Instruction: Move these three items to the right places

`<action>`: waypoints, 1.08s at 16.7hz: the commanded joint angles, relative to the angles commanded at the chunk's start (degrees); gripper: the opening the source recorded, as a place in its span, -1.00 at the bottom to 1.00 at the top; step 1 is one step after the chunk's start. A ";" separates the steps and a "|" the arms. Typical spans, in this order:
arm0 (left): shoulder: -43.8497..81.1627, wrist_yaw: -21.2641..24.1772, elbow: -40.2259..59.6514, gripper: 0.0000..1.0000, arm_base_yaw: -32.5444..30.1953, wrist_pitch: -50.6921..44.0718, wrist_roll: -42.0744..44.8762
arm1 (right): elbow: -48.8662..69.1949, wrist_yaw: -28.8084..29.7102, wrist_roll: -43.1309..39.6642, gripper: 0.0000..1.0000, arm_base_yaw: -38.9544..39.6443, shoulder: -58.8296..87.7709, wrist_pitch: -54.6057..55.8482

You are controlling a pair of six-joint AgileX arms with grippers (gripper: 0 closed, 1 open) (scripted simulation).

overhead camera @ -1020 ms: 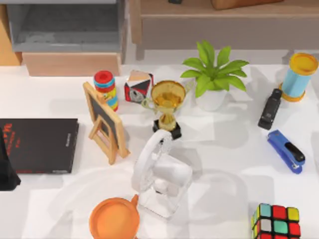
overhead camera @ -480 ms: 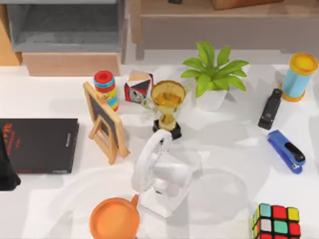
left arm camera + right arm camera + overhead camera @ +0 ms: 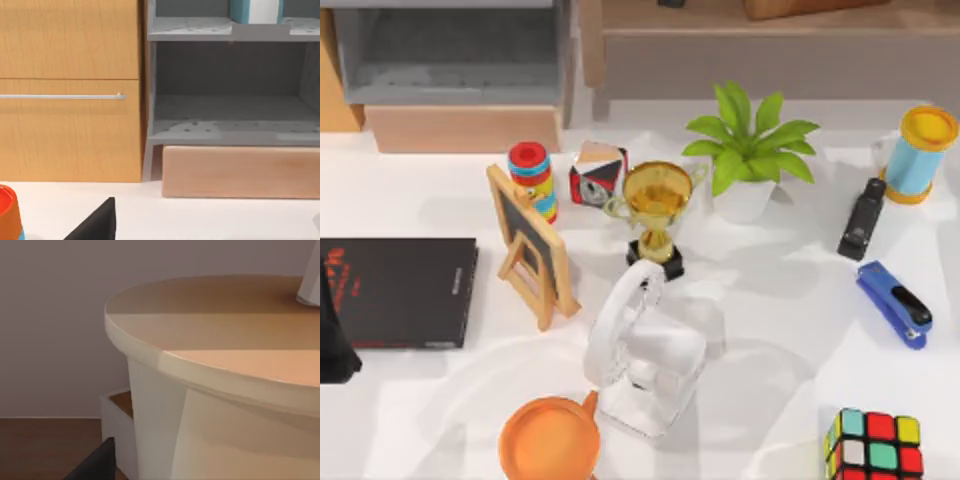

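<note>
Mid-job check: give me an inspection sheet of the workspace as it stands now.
Surface: white table, crowded.
Job's things: which three items are meant, cannot tell.
Clutter: gold trophy, potted plant, small chalkboard easel, black book, orange bowl, white stand, black stapler, blue stapler, colour cube, blue-and-yellow cylinder, striped cylinder, patterned box.
Grippers: nothing seen.
Cables: nothing seen.
Surroundings: grey shelf unit, wooden cabinet, round wooden table.

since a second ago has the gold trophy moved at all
No. In the top view the gold trophy stands in the same spot, between the potted plant and the small chalkboard easel, with its base just behind the white headphone stand.
</note>
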 joint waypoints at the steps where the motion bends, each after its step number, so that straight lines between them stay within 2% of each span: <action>1: 0.00 0.00 0.00 1.00 0.00 0.00 0.00 | 0.00 0.00 0.00 1.00 0.00 0.00 0.00; 14: 0.00 0.00 0.00 1.00 0.00 0.00 0.00 | 0.00 0.00 0.00 -0.96 0.00 0.00 0.00; 18: 0.00 0.00 0.00 1.00 0.00 0.00 0.00 | 0.00 0.00 0.00 -1.00 0.00 0.00 0.00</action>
